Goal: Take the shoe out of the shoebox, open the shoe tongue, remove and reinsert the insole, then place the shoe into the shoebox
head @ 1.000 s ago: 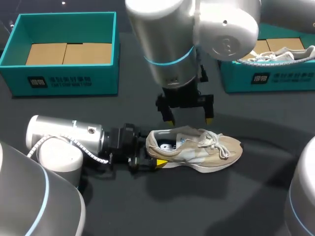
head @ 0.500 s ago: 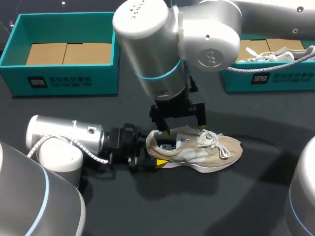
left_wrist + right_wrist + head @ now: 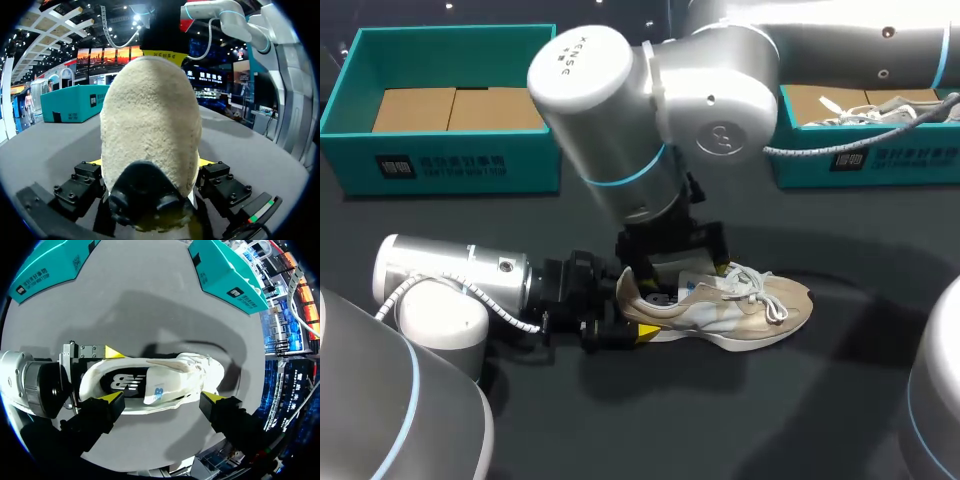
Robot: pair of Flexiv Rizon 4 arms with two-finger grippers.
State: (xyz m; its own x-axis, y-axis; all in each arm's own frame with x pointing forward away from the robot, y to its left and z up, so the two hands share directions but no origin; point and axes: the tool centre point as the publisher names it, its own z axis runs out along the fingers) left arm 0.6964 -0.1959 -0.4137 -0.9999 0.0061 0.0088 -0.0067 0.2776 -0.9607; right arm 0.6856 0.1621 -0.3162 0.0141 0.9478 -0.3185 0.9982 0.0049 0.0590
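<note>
We count two teal shoeboxes: a shoebox [image 3: 450, 165] upper left, a second shoebox [image 3: 910, 168] upper right. Two shoes: beige shoe [image 3: 740, 312] at centre, pale shoe [image 3: 885, 108] in the upper-right one (partly hidden). Two arms of ours: left arm [image 3: 450, 275] lower left, right arm [image 3: 650, 110] top centre.
</note>
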